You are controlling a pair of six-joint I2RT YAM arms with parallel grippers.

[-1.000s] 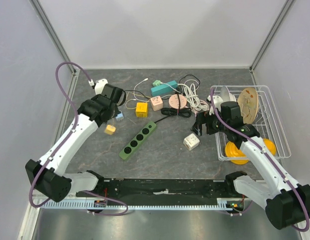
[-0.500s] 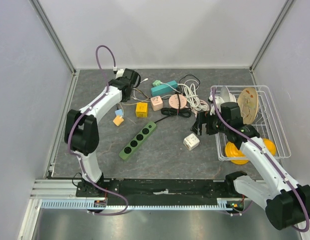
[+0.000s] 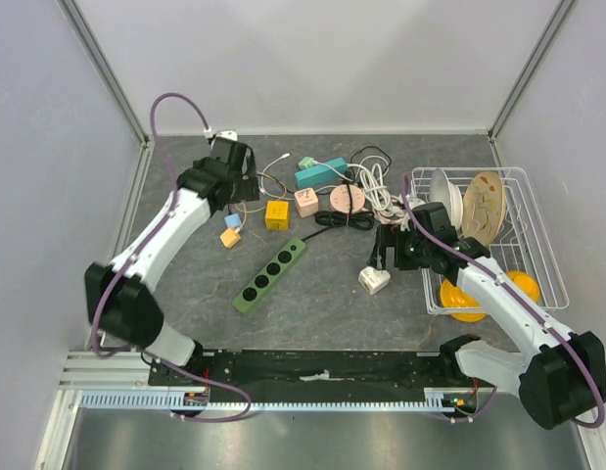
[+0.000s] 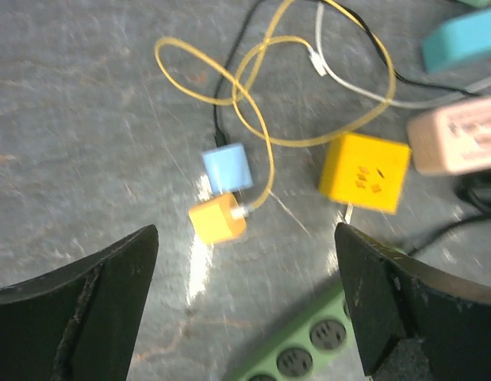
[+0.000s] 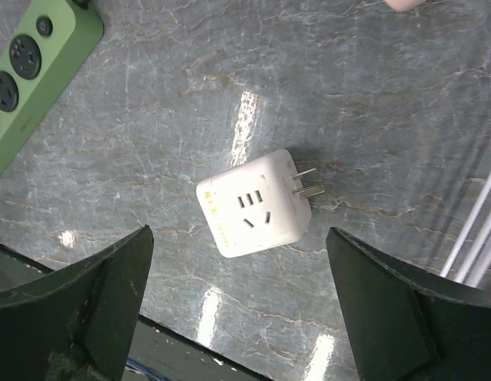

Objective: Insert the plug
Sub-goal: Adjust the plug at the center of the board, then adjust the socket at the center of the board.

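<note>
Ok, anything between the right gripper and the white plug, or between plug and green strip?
Nothing visible: the open right gripper hangs right over the white plug, and only bare table lies between it and the green strip.

Light: bright, even, from overhead; top view sharp except the blurred left arm.
Shadows: short, soft; darkest at 1 o'clock of the white cube plug.
Glare: white streaks on the surface at 12 and 6 o'clock of that plug; another at 6 o'clock of the orange cube.
Blur: left wrist view smeared, pink block worst.
Focus: jaws dark, soft in both wrist views.
</note>
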